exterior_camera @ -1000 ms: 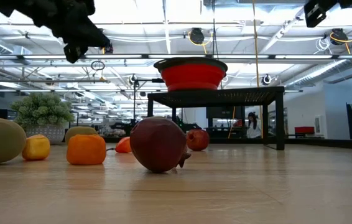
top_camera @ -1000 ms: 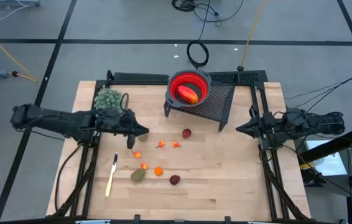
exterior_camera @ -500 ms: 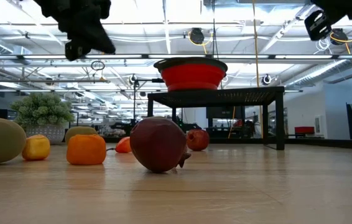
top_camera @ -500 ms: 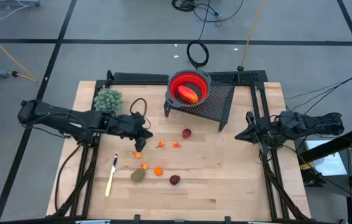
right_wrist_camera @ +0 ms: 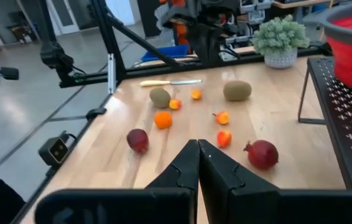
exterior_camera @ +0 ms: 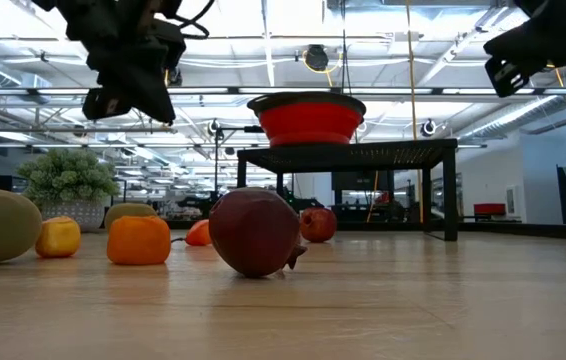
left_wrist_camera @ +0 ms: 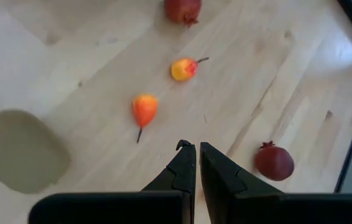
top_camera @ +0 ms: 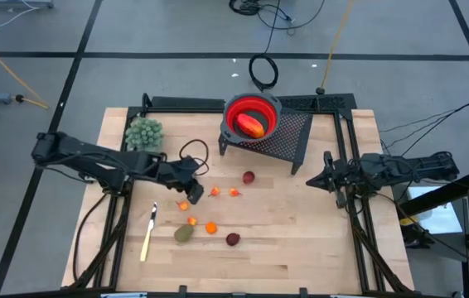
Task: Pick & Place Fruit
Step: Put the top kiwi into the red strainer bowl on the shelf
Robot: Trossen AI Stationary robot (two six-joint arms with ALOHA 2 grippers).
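Note:
Fruit lies loose on the wooden table: a dark red ball [top_camera: 249,177], a second one [top_camera: 233,239], a brownish-green oval [top_camera: 184,233] and several tiny orange bits [top_camera: 215,191]. The other oval [left_wrist_camera: 20,149] sits under my left arm. The elongated red-orange-yellow piece [top_camera: 251,125] lies in the red bowl [top_camera: 236,106] on a black mesh rack. My left gripper [top_camera: 194,193] hovers shut above the orange bits, well off the table [exterior_camera: 128,95]. My right gripper [top_camera: 311,179] is shut and waits in the air at the table's right.
A bushy green clump in a pot [top_camera: 144,132] stands at the far left of the table. A yellow-handled knife [top_camera: 147,235] lies near the left front. The black mesh rack [top_camera: 288,136] fills the far middle. Bare wood stretches between the fruit and my right gripper.
My left gripper has swung toward the table's right and near edge, from beside the green clump to above the orange bits, its nose tipping down. My right gripper has crept toward the table's left. No fruit has moved.

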